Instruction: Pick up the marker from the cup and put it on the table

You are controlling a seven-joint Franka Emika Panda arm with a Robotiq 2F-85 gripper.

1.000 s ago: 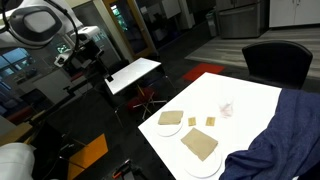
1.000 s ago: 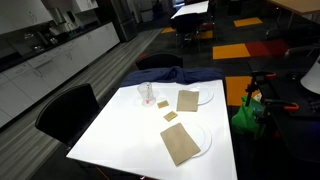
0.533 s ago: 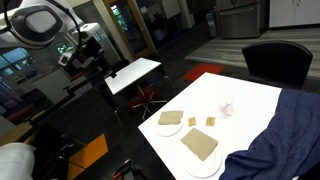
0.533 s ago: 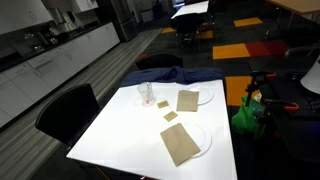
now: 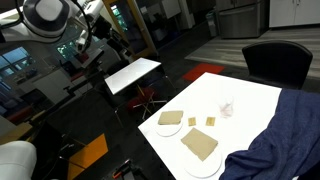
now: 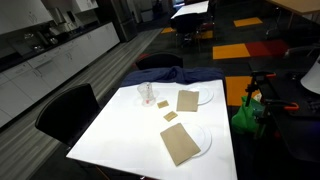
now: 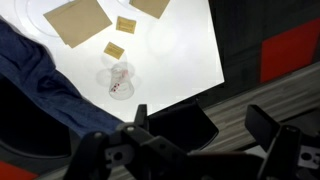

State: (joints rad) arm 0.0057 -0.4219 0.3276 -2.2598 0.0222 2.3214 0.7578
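In the wrist view the marker (image 7: pixel 116 88) is reading only as a reddish smear inside the cup (image 7: pixel 120 75); in both exterior views it is showing too small to separate from the cup. The end effector (image 7: pixel 200 118) is lying dark and blurred along the wrist view's bottom edge, which is cutting off its body. A blue cloth (image 7: pixel 30 75) is hiding the table's (image 7: pixel 185 55) edge at that picture's left, and the top edge is cropping a brown sheet (image 7: pixel 152 5). The arm (image 5: pixel 50 15) is running off the top of an exterior view.
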